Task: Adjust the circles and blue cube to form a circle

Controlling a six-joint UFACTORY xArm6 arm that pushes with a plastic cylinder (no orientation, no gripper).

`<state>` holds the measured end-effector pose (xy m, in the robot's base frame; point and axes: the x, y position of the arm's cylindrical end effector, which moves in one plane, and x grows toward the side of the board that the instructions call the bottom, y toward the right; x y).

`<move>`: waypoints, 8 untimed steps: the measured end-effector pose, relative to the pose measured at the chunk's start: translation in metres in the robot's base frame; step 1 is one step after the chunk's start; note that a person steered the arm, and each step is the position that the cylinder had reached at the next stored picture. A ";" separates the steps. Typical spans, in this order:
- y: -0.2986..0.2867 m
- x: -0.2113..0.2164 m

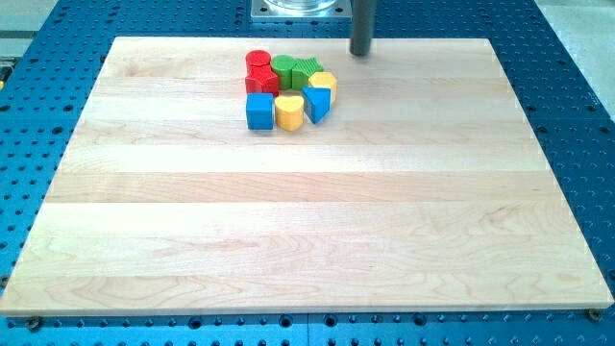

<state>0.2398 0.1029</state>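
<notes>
Blocks bunched at the far side of the pale wooden board [307, 231], my tip [360, 53] off to their right.

The board lies on a blue perforated table [577, 115]. My dark rod has no jaws to spread or pinch; its tip stands apart from the cluster, just beyond it. In the cluster: blue cube [259, 111] near left, yellow heart-like block [288, 111] beside it, blue angular block [318, 102] right, red cylinder [257, 61] far left above another red block [261, 83], green blocks [293, 69], and a yellow block [324, 81] on the right.
</notes>
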 end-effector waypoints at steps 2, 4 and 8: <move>-0.029 -0.030; -0.059 -0.047; -0.199 -0.035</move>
<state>0.2049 -0.0956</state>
